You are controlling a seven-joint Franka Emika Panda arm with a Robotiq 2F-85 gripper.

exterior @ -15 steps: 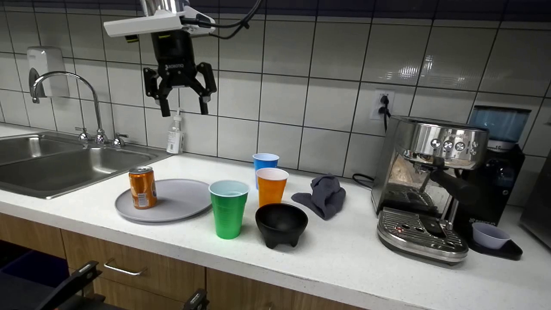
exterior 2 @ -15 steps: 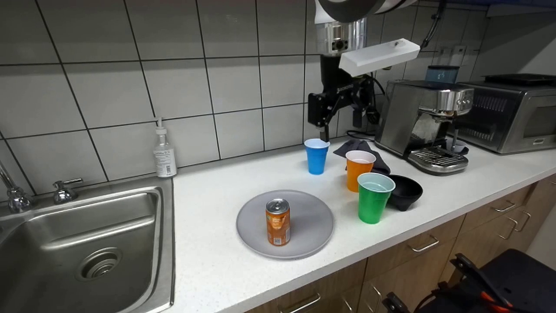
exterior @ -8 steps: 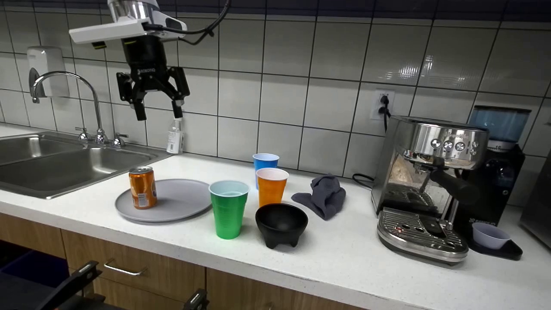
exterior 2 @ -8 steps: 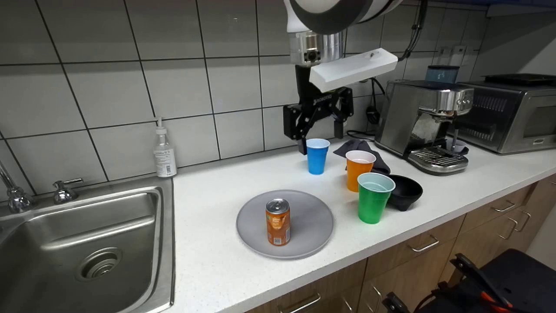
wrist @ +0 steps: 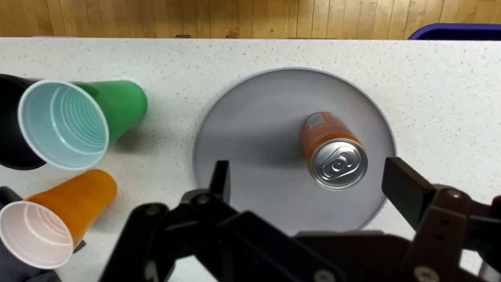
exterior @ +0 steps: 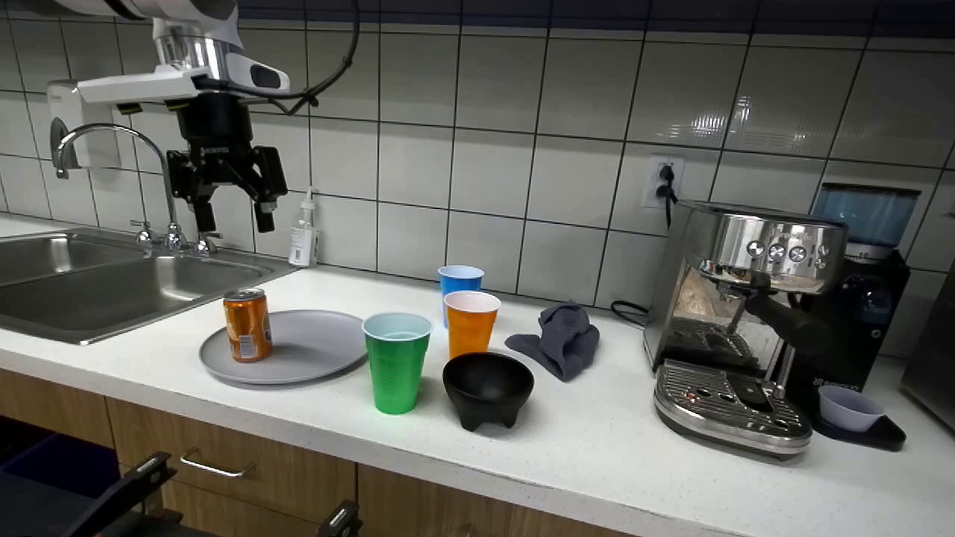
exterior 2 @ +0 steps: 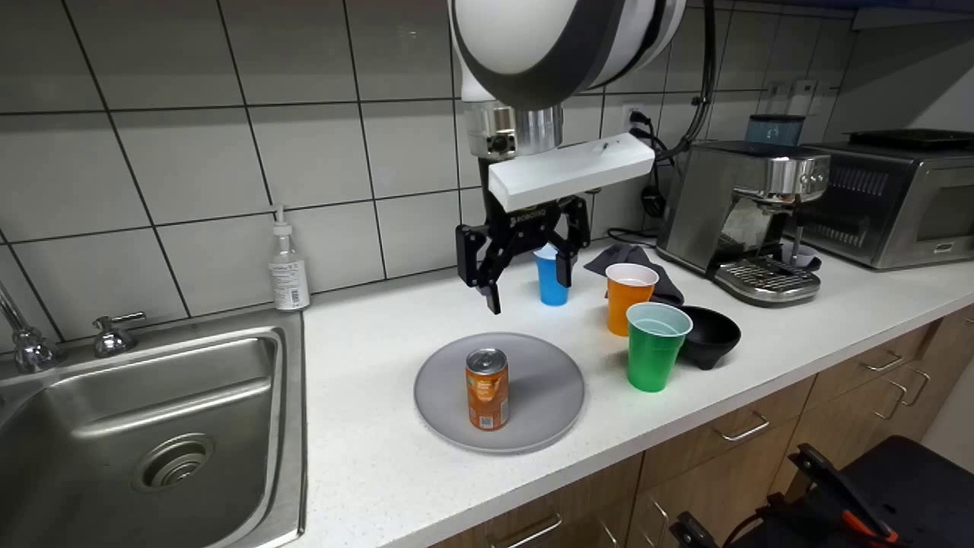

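My gripper (exterior: 235,220) hangs in the air above the counter, its two fingers spread wide and holding nothing. In the wrist view an orange can (wrist: 338,162) with a silver lid appears between the fingertips, closer to the right-hand one and lower down than both. It stands upright on a round grey plate (wrist: 266,113). In both exterior views the gripper is well above the can and touches nothing. A green cup (exterior 2: 653,358), an orange cup (exterior 2: 630,304) and a blue cup (exterior 2: 553,285) stand beside the plate; the gripper partly hides the blue one.
A black footed bowl (exterior: 489,403) sits by the green cup, with a dark cloth (exterior: 563,339) behind. A coffee machine (exterior: 746,313) stands further along. A metal sink (exterior: 157,291), a curved faucet (exterior: 166,179) and a soap bottle (exterior: 303,239) lie on the opposite side.
The arm has travelled towards the sink side and come down, from near the cups to over the plate. Its gripper stays open; the can, plate, cups and bowl have not moved.
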